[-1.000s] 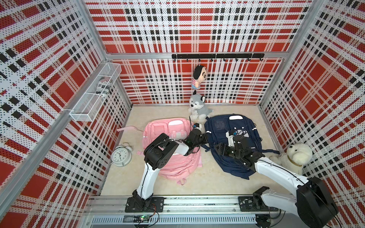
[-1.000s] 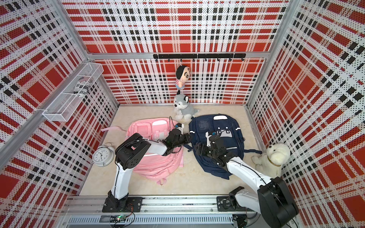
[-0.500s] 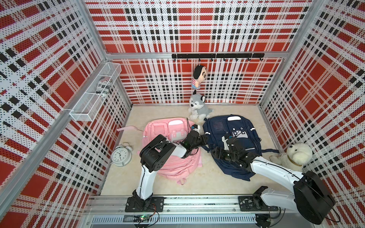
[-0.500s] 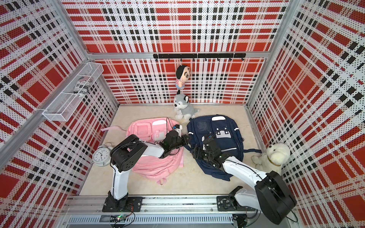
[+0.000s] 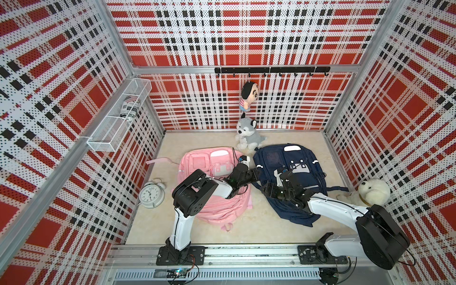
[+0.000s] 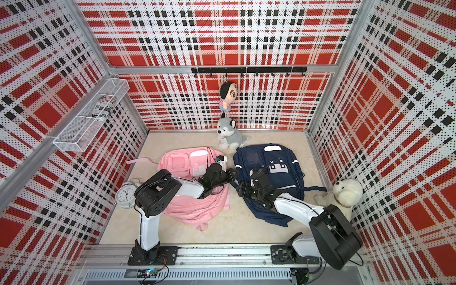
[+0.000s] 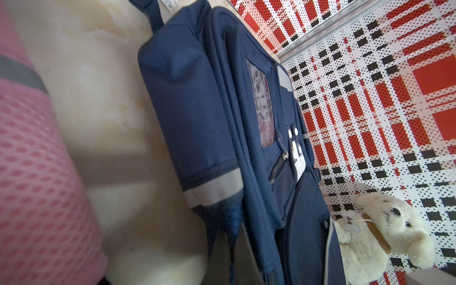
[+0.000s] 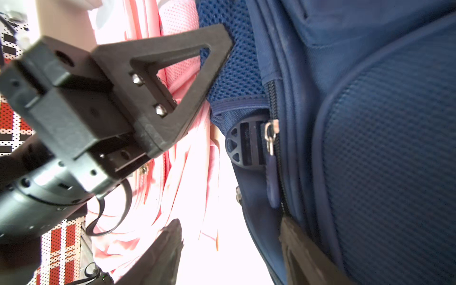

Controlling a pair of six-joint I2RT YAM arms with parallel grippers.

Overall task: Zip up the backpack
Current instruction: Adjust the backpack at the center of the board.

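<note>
In both top views the tips of the left claw (image 5: 256, 172) (image 6: 234, 172) merge into the navy blue fabric backpack (image 5: 308, 182), grip unreadable. Beside that backpack, fingers of the right claw (image 8: 229, 220) show blurred and cropped.

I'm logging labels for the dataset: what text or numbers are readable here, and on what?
"dog": on the bone-shaped tag of the white plush dog.
Numerals on the alarm clock: too small to read.
Print on the cylinder in the wire basket: blurred, unreadable.
</note>
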